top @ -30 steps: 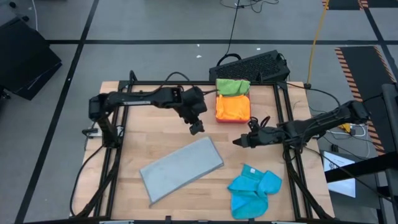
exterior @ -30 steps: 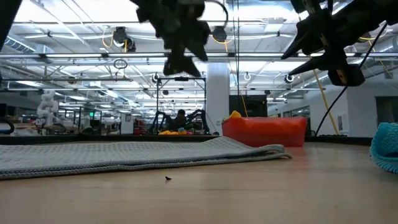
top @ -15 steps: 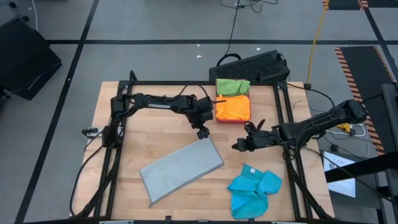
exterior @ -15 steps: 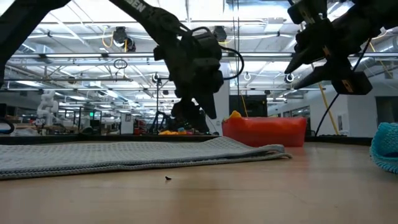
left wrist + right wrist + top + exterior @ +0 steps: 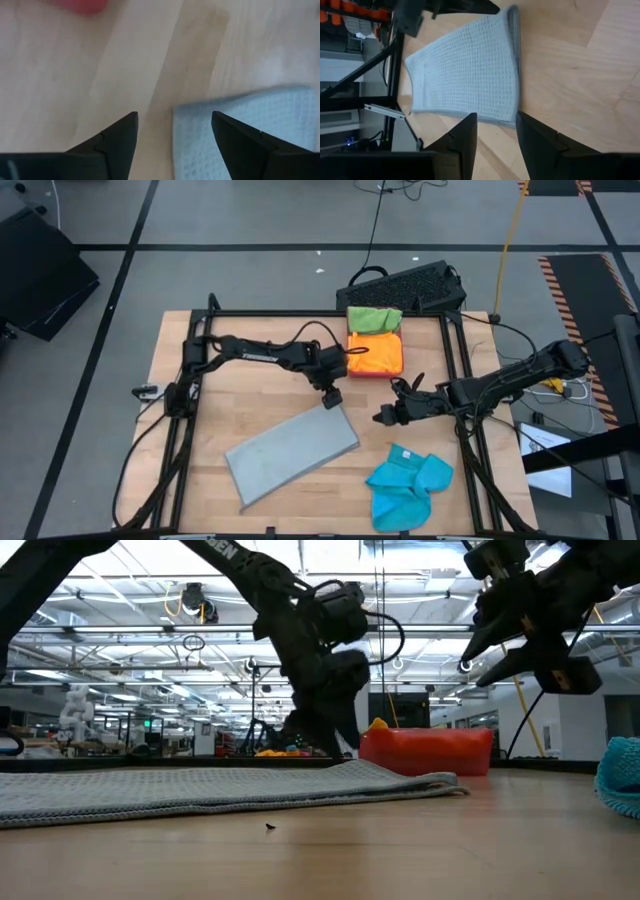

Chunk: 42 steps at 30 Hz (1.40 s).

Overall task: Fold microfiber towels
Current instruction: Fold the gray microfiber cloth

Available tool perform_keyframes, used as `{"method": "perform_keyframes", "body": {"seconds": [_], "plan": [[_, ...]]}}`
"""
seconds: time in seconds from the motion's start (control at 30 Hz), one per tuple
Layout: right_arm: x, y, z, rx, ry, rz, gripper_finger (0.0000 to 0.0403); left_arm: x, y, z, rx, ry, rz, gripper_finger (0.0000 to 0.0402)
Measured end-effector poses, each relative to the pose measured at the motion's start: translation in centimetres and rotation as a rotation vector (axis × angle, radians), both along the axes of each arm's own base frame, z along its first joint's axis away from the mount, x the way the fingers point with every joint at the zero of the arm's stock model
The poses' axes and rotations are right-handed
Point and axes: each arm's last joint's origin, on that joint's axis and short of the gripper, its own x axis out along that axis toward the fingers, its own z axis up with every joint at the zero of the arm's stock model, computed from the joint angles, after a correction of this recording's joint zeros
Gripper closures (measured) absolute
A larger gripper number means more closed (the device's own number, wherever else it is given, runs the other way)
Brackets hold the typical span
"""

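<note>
A grey towel (image 5: 290,452), folded into a flat rectangle, lies in the middle of the table. My left gripper (image 5: 330,395) stands open, slanting down, low over the towel's far right corner (image 5: 182,111). One finger (image 5: 125,132) is over bare wood and the other (image 5: 227,132) over the cloth. My right gripper (image 5: 385,415) hangs open above the table to the right of the towel, holding nothing. A crumpled blue towel (image 5: 408,485) lies near the front right. An orange towel (image 5: 375,355) and a green towel (image 5: 373,318) sit in the red tray (image 5: 425,752).
The red tray stands at the far edge, just behind my left gripper. A black frame (image 5: 455,360) runs around the table. A black case (image 5: 405,285) lies beyond the far edge. Bare wood (image 5: 250,395) shows left of the towel's far side.
My left gripper has come down and a little toward the table's near right, from well above the table to low over the grey towel's far right corner. The towel has kept its place.
</note>
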Motion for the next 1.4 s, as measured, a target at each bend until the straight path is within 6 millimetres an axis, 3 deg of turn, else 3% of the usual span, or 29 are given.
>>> {"method": "perform_keyframes", "body": {"seconds": [0.5,0.8,1.03,1.27,1.4], "plan": [[0.2,0.1,0.3,-0.006,-0.035,0.014,0.0273,0.3,-1.0,-2.1,-0.071,0.059,-0.029,0.0185],[0.1,0.0,0.2,-0.021,-0.028,0.024,0.0273,0.7,-3.5,-2.7,0.009,0.054,-0.151,0.0279],[0.2,0.0,0.2,-0.035,-0.03,0.03,0.0273,1.0,-3.8,-3.5,0.068,0.062,-0.142,0.0388],[0.4,-0.3,-0.1,-0.085,-0.035,-0.101,0.0272,0.8,-3.3,-1.2,0.107,0.009,-0.1,0.0395],[0.8,-0.2,-1.3,-0.087,0.016,-0.139,0.0252,0.6,-3.2,0.3,0.123,-0.023,-0.102,0.0396]]}}
